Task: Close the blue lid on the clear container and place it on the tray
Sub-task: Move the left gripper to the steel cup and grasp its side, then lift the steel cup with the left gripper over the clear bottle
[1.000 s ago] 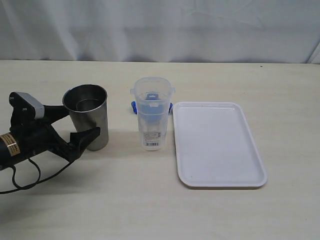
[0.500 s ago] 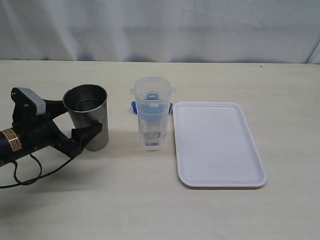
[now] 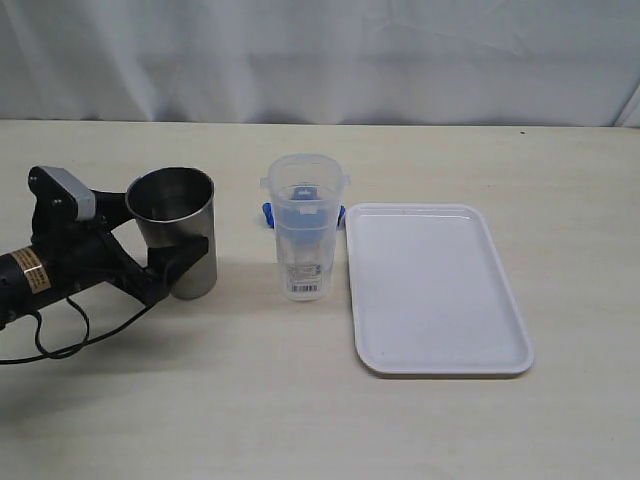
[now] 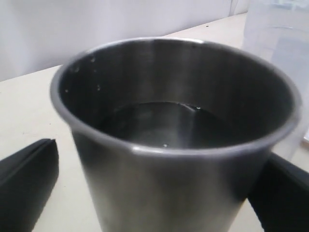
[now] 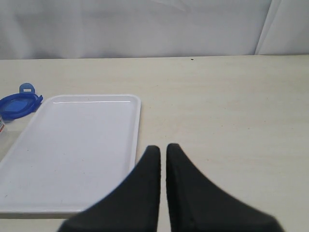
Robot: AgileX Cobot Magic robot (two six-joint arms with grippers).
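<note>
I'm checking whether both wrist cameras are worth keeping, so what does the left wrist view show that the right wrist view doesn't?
Only the left wrist view: the steel tumbler, with what looks like liquid inside, the open left gripper straddling it, and part of the clear container. Only the right wrist view: the tray, the blue lid lying off the tray near one corner, and the right gripper, closed and holding nothing. Both: the pale tabletop and white backdrop.

The clear container (image 3: 305,225) is seen upright and uncovered on the bench (image 3: 200,400), just beside the empty white tray (image 3: 435,290). The blue lid (image 3: 268,211) is laid flat close behind the container, off the tray.
</note>
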